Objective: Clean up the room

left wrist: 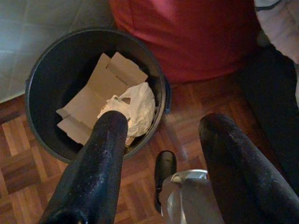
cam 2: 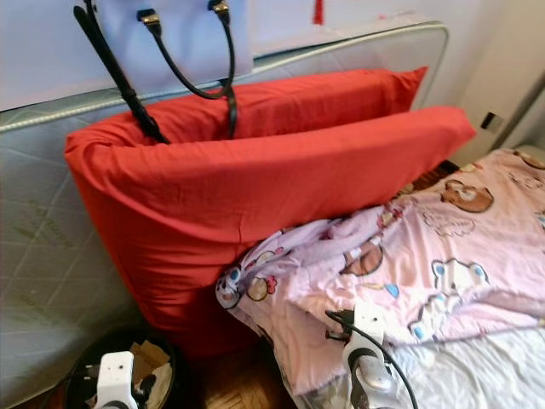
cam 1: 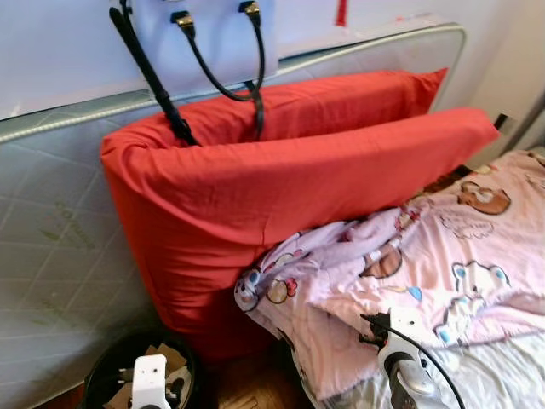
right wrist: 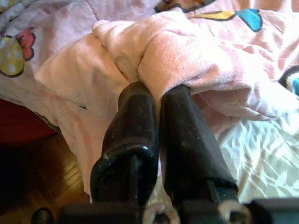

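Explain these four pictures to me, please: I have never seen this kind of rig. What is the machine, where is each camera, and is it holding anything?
This is a walking humanoid robot tidying a bedroom. The two wide pictures come from a stereo camera in its head, looking forward and down. They show a folded red pad leaning on an upright mattress, a handbag above it, and a pink blanket on the bed.

The other two pictures come from cameras on the wrists, each looking along that arm's two black fingers. The left end effector is open and empty, above a black bin on the wooden floor; the bin holds cardboard and crumpled white paper. The right end effector is shut, pinching a fold of the blanket at the bed's edge.
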